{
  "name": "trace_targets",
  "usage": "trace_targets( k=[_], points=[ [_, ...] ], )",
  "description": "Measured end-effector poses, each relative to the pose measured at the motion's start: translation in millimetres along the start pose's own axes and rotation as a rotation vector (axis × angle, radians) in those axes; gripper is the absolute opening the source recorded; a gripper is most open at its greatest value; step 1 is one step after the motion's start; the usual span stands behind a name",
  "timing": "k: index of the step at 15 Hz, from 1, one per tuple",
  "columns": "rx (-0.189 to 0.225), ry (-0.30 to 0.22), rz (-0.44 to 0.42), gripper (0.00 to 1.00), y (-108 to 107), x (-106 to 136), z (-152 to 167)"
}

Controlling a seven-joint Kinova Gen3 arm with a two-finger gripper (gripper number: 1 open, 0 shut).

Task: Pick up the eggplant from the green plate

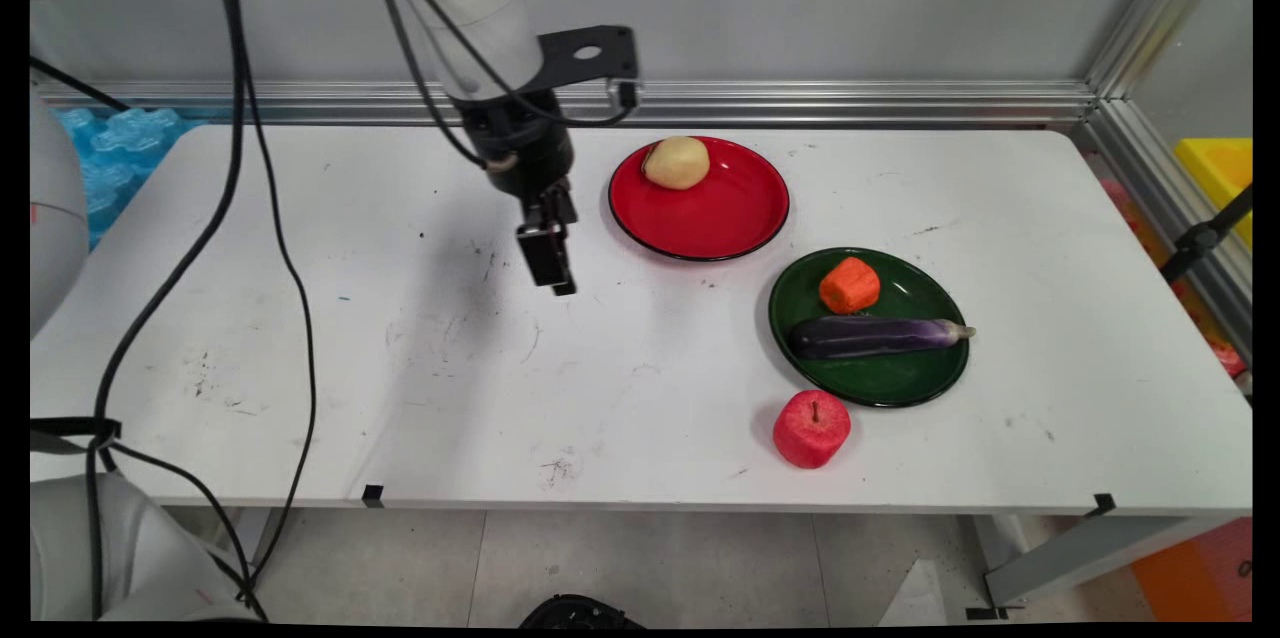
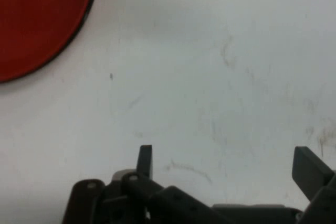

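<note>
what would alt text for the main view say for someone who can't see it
A black claw hangs open and empty over a white table, left of a red plate holding a potato. Further right, a green plate carries a carrot piece and an eggplant; a red apple sits beside it.

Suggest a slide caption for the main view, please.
Open gripper above bare table, left of red plate holding a potato.

White scuffed counter (image 1: 300,338), grey wall (image 1: 800,8) behind, aluminium rail (image 1: 850,103) along the back edge, grey tiled floor (image 1: 650,568) below, blue plastic (image 1: 120,143) far left, yellow bin (image 1: 1220,168) right.
</note>
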Motion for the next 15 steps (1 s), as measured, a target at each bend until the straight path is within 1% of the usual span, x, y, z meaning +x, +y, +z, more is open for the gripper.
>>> trace_targets(
  k=[4, 6, 8, 12, 15],
  points=[
    [-0.004, 0.043, -0.001, 1.0, -3.6, 31.8, 6.9],
    [-0.001, 0.065, 0.004, 1.0, -5.9, 52.6, 12.2],
    [0.004, 0.081, 0.012, 1.0, -8.0, 68.5, 17.2],
    [0.02, 0.124, 0.036, 1.0, -13.9, 110.2, 35.7],
    [0.015, 0.151, 0.045, 1.0, -13.0, 137.6, 54.5]
  ],
)
